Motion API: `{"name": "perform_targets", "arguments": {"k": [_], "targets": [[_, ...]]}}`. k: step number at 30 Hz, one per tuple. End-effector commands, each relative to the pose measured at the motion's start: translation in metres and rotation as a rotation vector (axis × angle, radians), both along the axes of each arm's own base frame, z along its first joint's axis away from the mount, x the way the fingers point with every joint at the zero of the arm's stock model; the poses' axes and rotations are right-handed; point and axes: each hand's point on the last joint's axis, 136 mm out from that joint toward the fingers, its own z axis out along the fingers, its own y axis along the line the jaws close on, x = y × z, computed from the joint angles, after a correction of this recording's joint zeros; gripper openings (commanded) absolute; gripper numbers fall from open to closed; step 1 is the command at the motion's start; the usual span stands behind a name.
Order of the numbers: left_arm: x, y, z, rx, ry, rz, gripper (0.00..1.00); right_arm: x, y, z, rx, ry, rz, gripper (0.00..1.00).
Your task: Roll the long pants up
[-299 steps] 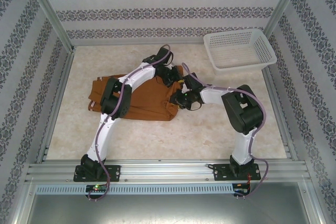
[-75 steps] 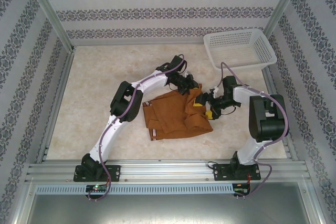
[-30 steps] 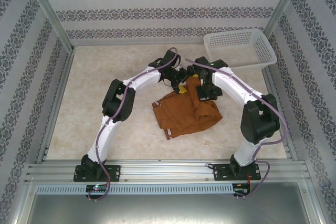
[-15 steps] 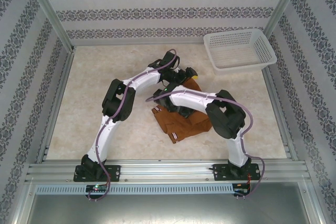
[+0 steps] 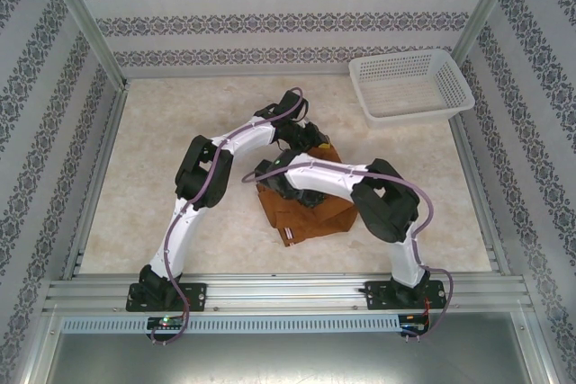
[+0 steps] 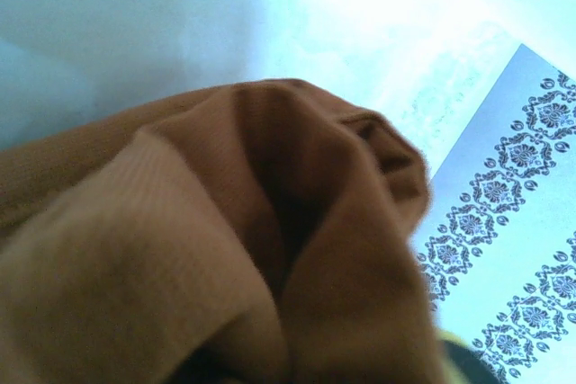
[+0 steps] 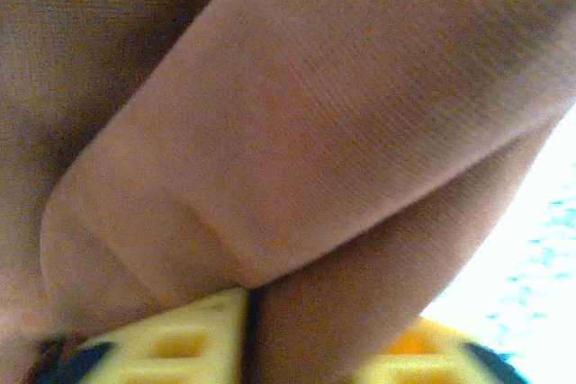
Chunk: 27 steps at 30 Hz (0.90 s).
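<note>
The long pants lie as a compact rust-brown folded bundle mid-table. My left gripper sits at the bundle's far edge. In the left wrist view bunched pants cloth rises straight from the jaws and hides the fingers, with the table far behind it. My right arm reaches leftward across the bundle, and its gripper is at the bundle's upper left corner. The right wrist view shows a thick fold of the pants between the yellow pads, and that gripper is opening.
A white mesh basket stands at the back right, apart from the pants. The pale marble-pattern table is bare on the left and at the front. Patterned walls and metal posts enclose it; a metal rail runs along the near edge.
The pants went from spread wide to a small folded bundle. Over the last second my right gripper swung left across the bundle, carrying cloth over. The left gripper stayed at the far edge.
</note>
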Motion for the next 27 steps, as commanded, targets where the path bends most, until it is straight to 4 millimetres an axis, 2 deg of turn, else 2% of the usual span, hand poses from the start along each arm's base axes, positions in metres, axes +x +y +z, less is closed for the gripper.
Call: {"name": "perform_targets", "arguments": {"k": [1, 3, 5, 7, 10, 13, 16, 19, 27], "targets": [[0.005, -0.002, 0.022, -0.034, -0.058, -0.011, 0.0, 0.005, 0.015, 0.036, 0.354, 0.051, -0.137, 0.84], [0.005, -0.002, 0.024, -0.034, -0.064, -0.013, 0.0, 0.013, 0.011, 0.059, 0.544, 0.088, -0.231, 0.94], [0.006, -0.001, 0.025, -0.033, -0.07, -0.012, 0.0, 0.023, 0.003, 0.083, 0.736, 0.12, -0.322, 0.96], [0.007, -0.001, 0.025, -0.033, -0.07, -0.01, 0.0, 0.036, -0.014, 0.103, 0.896, 0.119, -0.411, 0.98], [0.007, -0.001, 0.026, -0.034, -0.077, -0.008, 0.0, 0.05, -0.038, 0.117, 1.108, 0.122, -0.529, 0.98], [0.008, 0.0, 0.027, -0.037, -0.081, -0.003, 0.0, 0.059, -0.052, 0.106, 1.342, 0.207, -0.652, 0.98], [0.008, -0.001, 0.027, -0.041, -0.083, -0.001, 0.0, 0.058, -0.049, 0.077, 1.496, 0.305, -0.721, 0.98], [0.008, 0.0, 0.028, -0.039, -0.083, -0.001, 0.0, 0.05, -0.039, 0.049, 1.574, 0.392, -0.757, 0.98], [0.011, 0.001, 0.025, -0.035, -0.076, 0.01, 0.0, 0.038, -0.031, 0.002, 1.619, 0.454, -0.766, 0.98]]}}
